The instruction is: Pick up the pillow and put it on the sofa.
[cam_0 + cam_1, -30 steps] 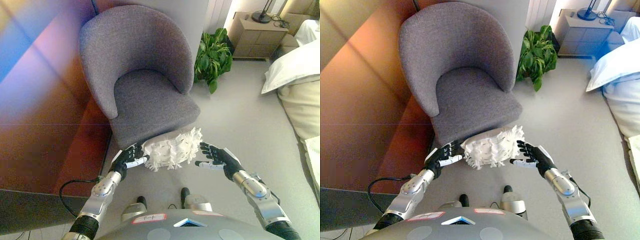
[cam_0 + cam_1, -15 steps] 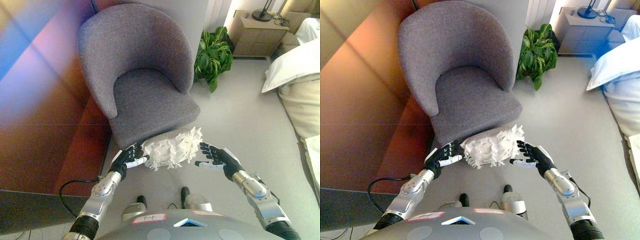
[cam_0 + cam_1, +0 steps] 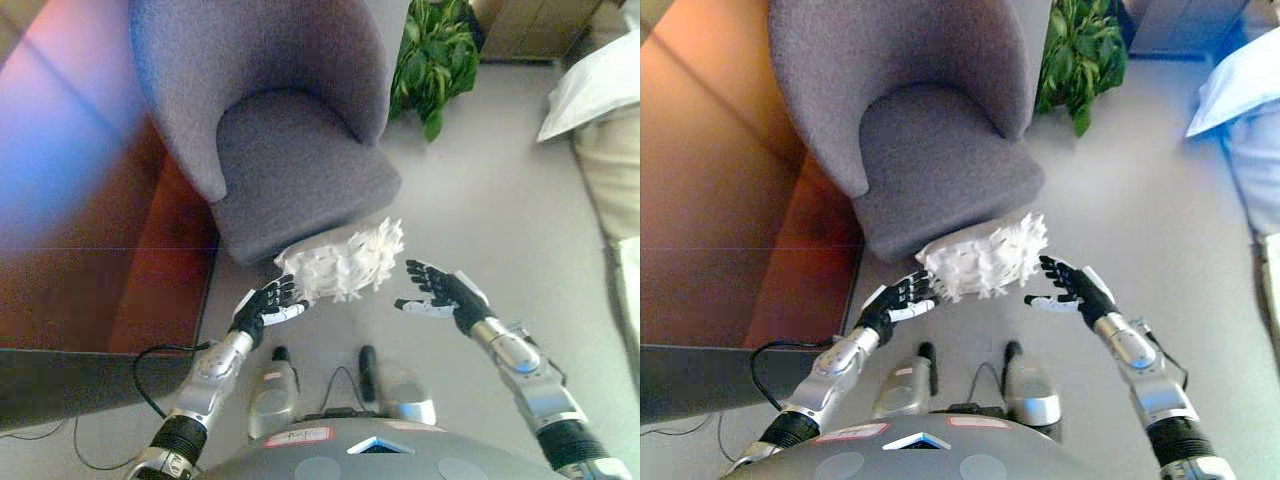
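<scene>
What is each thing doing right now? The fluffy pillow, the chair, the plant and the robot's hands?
Pillow: between the two hands, in front of the chair's seat edge.
Chair: upright, seat bare.
Plant: standing beside the chair.
Left hand: open, at the pillow's left end.
Right hand: open, just beside the pillow's right end.

Pillow before chair

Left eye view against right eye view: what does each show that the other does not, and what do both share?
Left eye view only: a wider stretch of bedding at the right edge. Right eye view only: nothing I can tell. Both: grey chair, white fringed pillow by its seat front, left robot hand and right robot hand open at the pillow's ends, plant.
</scene>
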Controlling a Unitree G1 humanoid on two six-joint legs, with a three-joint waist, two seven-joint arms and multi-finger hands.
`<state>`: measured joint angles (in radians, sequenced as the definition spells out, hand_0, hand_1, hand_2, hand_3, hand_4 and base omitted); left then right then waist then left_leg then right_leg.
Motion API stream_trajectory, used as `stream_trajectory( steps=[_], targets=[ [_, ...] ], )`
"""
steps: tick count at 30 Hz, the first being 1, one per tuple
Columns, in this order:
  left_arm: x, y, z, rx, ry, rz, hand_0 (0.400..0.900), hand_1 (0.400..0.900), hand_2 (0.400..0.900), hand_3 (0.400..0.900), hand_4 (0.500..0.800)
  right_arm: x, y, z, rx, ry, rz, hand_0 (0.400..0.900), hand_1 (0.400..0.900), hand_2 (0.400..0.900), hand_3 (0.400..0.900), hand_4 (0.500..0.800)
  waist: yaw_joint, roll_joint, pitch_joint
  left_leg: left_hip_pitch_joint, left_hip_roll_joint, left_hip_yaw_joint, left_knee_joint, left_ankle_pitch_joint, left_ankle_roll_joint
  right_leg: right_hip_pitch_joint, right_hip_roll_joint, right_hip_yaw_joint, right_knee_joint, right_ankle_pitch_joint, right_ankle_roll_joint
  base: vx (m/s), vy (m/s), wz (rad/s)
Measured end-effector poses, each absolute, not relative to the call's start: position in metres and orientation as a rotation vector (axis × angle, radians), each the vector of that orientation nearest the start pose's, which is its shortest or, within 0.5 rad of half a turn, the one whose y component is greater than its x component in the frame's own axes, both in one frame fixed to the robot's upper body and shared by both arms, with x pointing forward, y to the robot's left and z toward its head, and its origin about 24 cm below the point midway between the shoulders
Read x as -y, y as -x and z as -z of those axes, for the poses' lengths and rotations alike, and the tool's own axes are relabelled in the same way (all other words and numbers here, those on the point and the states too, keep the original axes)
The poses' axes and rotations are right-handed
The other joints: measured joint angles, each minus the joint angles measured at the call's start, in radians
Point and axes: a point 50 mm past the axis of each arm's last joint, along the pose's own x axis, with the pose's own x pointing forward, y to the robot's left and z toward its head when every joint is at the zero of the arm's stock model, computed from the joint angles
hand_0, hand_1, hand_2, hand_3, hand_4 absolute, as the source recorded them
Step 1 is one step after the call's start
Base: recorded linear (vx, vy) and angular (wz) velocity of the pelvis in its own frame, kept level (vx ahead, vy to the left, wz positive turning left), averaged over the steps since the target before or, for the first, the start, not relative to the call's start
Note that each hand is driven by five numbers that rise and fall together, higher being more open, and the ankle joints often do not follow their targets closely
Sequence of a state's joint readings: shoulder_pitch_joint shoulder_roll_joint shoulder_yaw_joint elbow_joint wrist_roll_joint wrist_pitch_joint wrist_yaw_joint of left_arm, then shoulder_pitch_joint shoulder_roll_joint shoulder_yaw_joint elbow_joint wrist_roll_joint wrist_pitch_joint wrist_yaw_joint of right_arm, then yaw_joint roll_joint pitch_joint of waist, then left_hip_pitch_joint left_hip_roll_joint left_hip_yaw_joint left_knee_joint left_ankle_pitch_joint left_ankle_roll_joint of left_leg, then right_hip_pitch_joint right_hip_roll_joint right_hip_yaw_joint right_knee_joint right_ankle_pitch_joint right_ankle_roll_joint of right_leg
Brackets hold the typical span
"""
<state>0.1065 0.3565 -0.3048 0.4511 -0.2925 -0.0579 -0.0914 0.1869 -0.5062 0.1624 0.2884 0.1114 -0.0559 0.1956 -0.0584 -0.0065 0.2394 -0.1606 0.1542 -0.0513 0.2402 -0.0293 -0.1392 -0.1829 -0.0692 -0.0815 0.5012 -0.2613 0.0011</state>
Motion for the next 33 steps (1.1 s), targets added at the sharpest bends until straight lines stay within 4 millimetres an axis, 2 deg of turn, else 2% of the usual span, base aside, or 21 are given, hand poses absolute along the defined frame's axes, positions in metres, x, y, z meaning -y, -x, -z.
stream_trajectory(
  steps=[1, 2, 4, 6, 9, 10, 11, 12, 14, 15, 17, 18, 20, 21, 23, 24, 27, 29, 30, 31, 33],
  targets=[
    [-0.188, -0.182, 0.080, -0.583, -0.089, 0.212, 0.900, 0.900, 0.900, 0.900, 0.800, 0.242, -0.183, 0.044, -0.504, 0.356, -0.247, 0.900, 0.900, 0.900, 0.900, 0.800, 0.003, 0.008, -0.003, -0.030, 0.011, 0.005, -0.014, 0.007, 0.020, 0.007, 0.021, 0.024, -0.035, 0.016, -0.009, 0.21, 0.112, -0.30],
    [-0.188, -0.184, 0.079, -0.580, -0.091, 0.216, 0.900, 0.900, 0.900, 0.900, 0.800, 0.243, -0.184, 0.046, -0.508, 0.358, -0.229, 0.900, 0.900, 0.900, 0.900, 0.800, 0.003, 0.006, -0.001, -0.053, 0.005, 0.011, -0.046, 0.009, 0.019, 0.009, 0.025, 0.044, -0.084, 0.044, -0.021, 0.22, 0.128, -0.36],
    [-0.184, -0.187, 0.078, -0.570, -0.091, 0.214, 0.900, 0.900, 0.900, 0.900, 0.800, 0.246, -0.187, 0.044, -0.503, 0.370, -0.211, 0.900, 0.900, 0.900, 0.900, 0.800, 0.006, 0.001, 0.008, -0.059, -0.001, 0.048, -0.179, 0.025, 0.015, 0.054, 0.028, 0.089, -0.235, 0.139, -0.013, 0.27, 0.168, -0.63],
    [-0.182, -0.187, 0.078, -0.568, -0.073, 0.207, 0.900, 0.900, 0.900, 0.900, 0.800, 0.245, -0.190, 0.043, -0.493, 0.371, -0.200, 0.900, 0.900, 0.900, 0.900, 0.800, 0.015, 0.011, 0.007, -0.057, 0.015, 0.060, -0.242, 0.052, 0.034, 0.136, 0.047, 0.151, -0.398, 0.209, 0.003, 0.32, 0.202, -0.37],
    [-0.182, -0.190, 0.078, -0.562, -0.052, 0.179, 0.900, 0.900, 0.900, 0.900, 0.800, 0.243, -0.201, 0.038, -0.459, 0.381, -0.198, 0.900, 0.900, 0.900, 0.900, 0.800, 0.034, 0.035, -0.007, -0.027, 0.020, 0.072, -0.237, 0.057, 0.039, 0.180, 0.050, 0.169, -0.483, 0.222, 0.023, 0.40, 0.227, -0.38],
    [-0.182, -0.192, 0.077, -0.555, -0.054, 0.167, 0.900, 0.900, 0.900, 0.900, 0.800, 0.240, -0.206, 0.036, -0.445, 0.379, -0.198, 0.900, 0.900, 0.900, 0.900, 0.800, 0.049, 0.030, -0.008, -0.010, 0.012, 0.087, -0.245, 0.101, 0.040, 0.172, 0.032, 0.172, -0.485, 0.214, 0.034, 0.35, 0.251, -0.10],
    [-0.184, -0.194, 0.075, -0.548, -0.059, 0.156, 0.900, 0.900, 0.900, 0.900, 0.800, 0.236, -0.211, 0.034, -0.427, 0.382, -0.211, 0.900, 0.900, 0.900, 0.900, 0.800, 0.068, 0.026, -0.011, -0.013, 0.010, 0.133, -0.226, 0.127, 0.058, 0.175, 0.005, 0.145, -0.475, 0.202, 0.037, 0.26, 0.211, -0.01],
    [-0.187, -0.199, 0.071, -0.532, -0.078, 0.154, 0.900, 0.900, 0.900, 0.900, 0.800, 0.231, -0.213, 0.033, -0.417, 0.373, -0.223, 0.900, 0.900, 0.900, 0.900, 0.800, 0.087, 0.012, -0.012, -0.022, 0.008, 0.189, -0.190, 0.144, 0.073, 0.140, -0.040, 0.100, -0.366, 0.162, 0.062, 0.18, 0.165, -0.02],
    [-0.195, -0.207, 0.063, -0.501, -0.107, 0.138, 0.900, 0.900, 0.900, 0.900, 0.800, 0.220, -0.214, 0.035, -0.406, 0.342, -0.237, 0.900, 0.900, 0.900, 0.900, 0.800, 0.089, -0.030, -0.036, -0.017, -0.032, 0.249, -0.169, 0.131, 0.098, 0.102, -0.115, 0.072, -0.234, 0.091, 0.111, 0.19, 0.178, 0.03],
    [-0.200, -0.213, 0.058, -0.477, -0.119, 0.126, 0.900, 0.900, 0.900, 0.900, 0.800, 0.216, -0.216, 0.035, -0.398, 0.336, -0.249, 0.900, 0.900, 0.900, 0.900, 0.800, 0.088, -0.042, -0.041, -0.015, -0.063, 0.245, -0.162, 0.103, 0.112, 0.083, -0.124, 0.065, -0.194, 0.102, 0.124, 0.21, 0.273, 0.05],
    [-0.202, -0.222, 0.052, -0.449, -0.126, 0.111, 0.900, 0.900, 0.900, 0.900, 0.800, 0.211, -0.218, 0.034, -0.386, 0.327, -0.253, 0.900, 0.900, 0.900, 0.900, 0.800, 0.083, -0.051, -0.049, -0.010, -0.081, 0.222, -0.161, 0.105, 0.116, 0.090, -0.151, 0.077, -0.215, 0.108, 0.138, 0.19, 0.349, -0.08],
    [-0.203, -0.228, 0.047, -0.423, -0.125, 0.104, 0.900, 0.900, 0.900, 0.900, 0.800, 0.209, -0.224, 0.031, -0.369, 0.332, -0.257, 0.900, 0.900, 0.900, 0.900, 0.800, 0.087, -0.050, -0.036, -0.017, -0.086, 0.222, -0.133, 0.079, 0.115, 0.052, -0.152, 0.074, -0.134, 0.116, 0.159, 0.18, 0.298, -0.16],
    [-0.207, -0.232, 0.043, -0.407, -0.133, 0.096, 0.900, 0.900, 0.900, 0.900, 0.800, 0.202, -0.232, 0.028, -0.347, 0.324, -0.261, 0.900, 0.900, 0.900, 0.900, 0.800, 0.055, -0.041, -0.016, -0.012, -0.076, 0.221, -0.096, 0.044, 0.131, -0.005, -0.156, 0.020, -0.010, 0.182, 0.160, 0.21, 0.188, -0.03],
    [-0.207, -0.232, 0.043, -0.410, -0.136, 0.097, 0.900, 0.900, 0.900, 0.900, 0.800, 0.202, -0.231, 0.029, -0.348, 0.321, -0.259, 0.900, 0.900, 0.900, 0.900, 0.800, 0.043, -0.044, -0.016, 0.006, -0.077, 0.222, -0.105, 0.043, 0.123, -0.008, -0.164, 0.011, 0.002, 0.201, 0.156, 0.19, 0.072, 0.04],
    [-0.208, -0.233, 0.042, -0.405, -0.139, 0.094, 0.900, 0.900, 0.900, 0.900, 0.800, 0.203, -0.233, 0.026, -0.338, 0.326, -0.249, 0.900, 0.900, 0.900, 0.900, 0.800, 0.028, -0.052, -0.013, 0.025, -0.080, 0.235, -0.122, 0.041, 0.140, -0.022, -0.177, -0.002, 0.005, 0.246, 0.147, 0.15, -0.015, 0.10],
    [-0.208, -0.235, 0.040, -0.398, -0.142, 0.090, 0.900, 0.900, 0.900, 0.900, 0.800, 0.202, -0.236, 0.025, -0.327, 0.328, -0.241, 0.900, 0.900, 0.900, 0.900, 0.800, 0.027, -0.046, -0.002, 0.030, -0.079, 0.235, -0.138, 0.038, 0.155, -0.049, -0.190, -0.011, 0.022, 0.232, 0.145, 0.12, -0.093, 0.11],
    [-0.205, -0.245, 0.034, -0.366, -0.126, 0.068, 0.900, 0.900, 0.900, 0.900, 0.800, 0.202, -0.243, 0.019, -0.301, 0.338, -0.228, 0.900, 0.900, 0.900, 0.900, 0.800, 0.030, -0.037, 0.027, 0.021, -0.094, 0.240, -0.158, 0.059, 0.165, -0.046, -0.205, -0.123, -0.149, 0.223, 0.133, 0.16, -0.217, 0.19],
    [-0.203, -0.248, 0.032, -0.349, -0.113, 0.052, 0.900, 0.900, 0.900, 0.900, 0.800, 0.202, -0.245, 0.017, -0.292, 0.344, -0.221, 0.900, 0.900, 0.900, 0.900, 0.800, 0.030, -0.022, 0.048, 0.010, -0.104, 0.226, -0.170, 0.066, 0.164, -0.044, -0.227, -0.145, -0.273, 0.234, 0.140, 0.20, -0.305, 0.51],
    [-0.203, -0.249, 0.031, -0.345, -0.109, 0.043, 0.900, 0.900, 0.900, 0.900, 0.800, 0.201, -0.245, 0.017, -0.292, 0.354, -0.223, 0.900, 0.900, 0.900, 0.900, 0.800, 0.029, -0.026, 0.056, 0.010, -0.111, 0.216, -0.182, 0.075, 0.155, -0.049, -0.248, -0.140, -0.336, 0.247, 0.160, 0.19, -0.248, 0.51],
    [-0.204, -0.249, 0.031, -0.343, -0.105, 0.032, 0.900, 0.900, 0.900, 0.900, 0.800, 0.202, -0.245, 0.017, -0.292, 0.381, -0.226, 0.900, 0.900, 0.900, 0.900, 0.800, 0.021, -0.030, 0.060, 0.000, -0.124, 0.192, -0.191, 0.087, 0.144, -0.035, -0.255, -0.112, -0.427, 0.280, 0.201, 0.16, -0.225, 0.37],
    [-0.208, -0.250, 0.029, -0.337, -0.120, 0.023, 0.900, 0.900, 0.900, 0.900, 0.800, 0.201, -0.243, 0.020, -0.301, 0.413, -0.231, 0.900, 0.900, 0.900, 0.900, 0.800, 0.004, -0.058, 0.070, -0.003, -0.145, 0.141, -0.215, 0.115, 0.113, 0.015, -0.268, -0.105, -0.520, 0.346, 0.188, 0.09, -0.227, 0.41]
  ],
)
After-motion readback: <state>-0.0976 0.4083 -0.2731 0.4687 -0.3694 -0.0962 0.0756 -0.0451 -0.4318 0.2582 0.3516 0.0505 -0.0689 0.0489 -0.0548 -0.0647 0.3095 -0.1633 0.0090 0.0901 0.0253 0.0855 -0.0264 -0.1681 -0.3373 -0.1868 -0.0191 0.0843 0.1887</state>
